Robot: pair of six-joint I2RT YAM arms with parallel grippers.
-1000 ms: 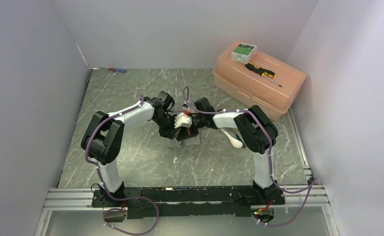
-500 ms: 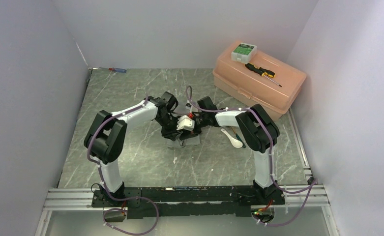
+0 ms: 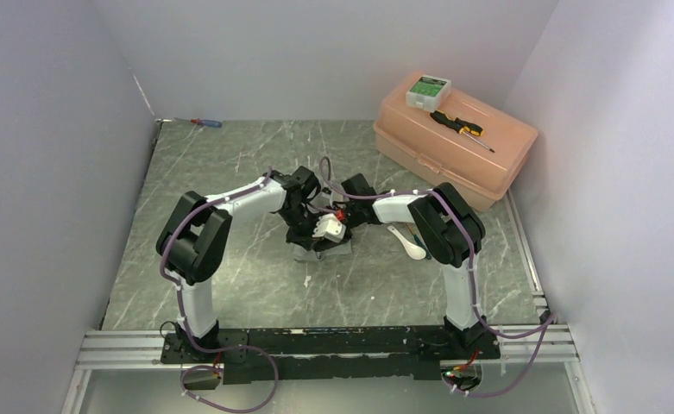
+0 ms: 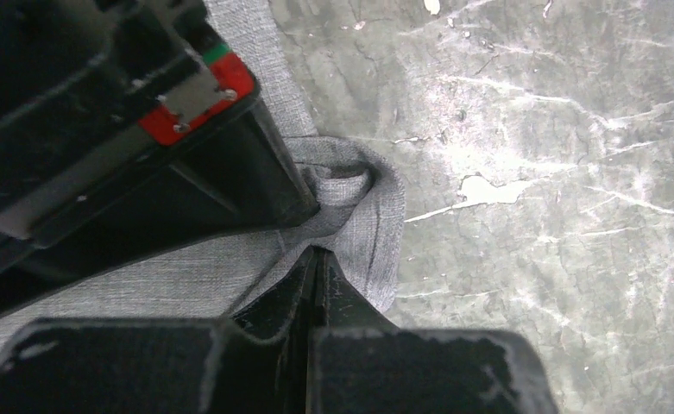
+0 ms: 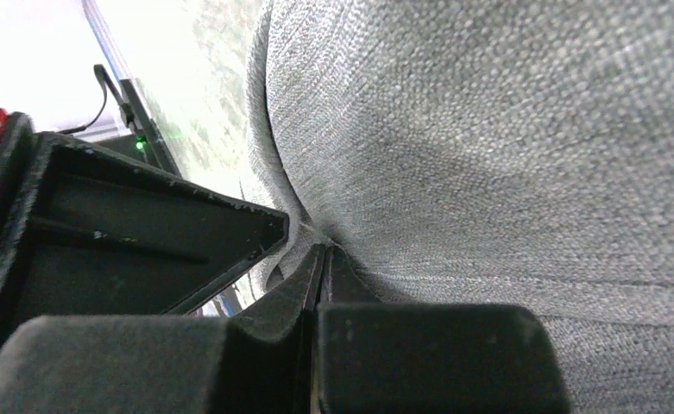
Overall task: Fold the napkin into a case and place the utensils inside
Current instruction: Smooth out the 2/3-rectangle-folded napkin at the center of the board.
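**Top external view.** Both arms reach inward and meet over the soft, plain grey cloth napkin (image 3: 340, 250), which lies bunched near the middle of the green marble-patterned table (image 3: 229, 155). The left gripper (image 3: 309, 241) and right gripper (image 3: 327, 239) work tip to tip, probably so that each holds one layer while the fold that forms the case is shaped. The glossy white short-handled soup spoon (image 3: 412, 245) waits on the table just right of the napkin, partly under the right arm and not yet inserted. The second spoon cannot be made out. A rigid, translucent peach plastic box (image 3: 454, 147) stands at the far right, carrying a black-and-yellow screwdriver (image 3: 461, 126).

**Left wrist view.** The left gripper (image 4: 314, 257) has its matte black jaws pressed together on a doubled corner of the napkin (image 4: 363, 220). The cloth puckers into a small rounded loop ahead of the tips, a sign of limp, finely woven fabric. The right gripper's finger (image 4: 255, 177), black with a red label, bears on the same corner from the upper left.

**Right wrist view.** The right gripper (image 5: 323, 255) is likewise closed, pinching the napkin (image 5: 488, 129) where a taut ridge of cloth converges on its tips. The coarse grey weave is plainly visible. The left gripper's angular black finger (image 5: 152, 233) lies just beside the pinch.
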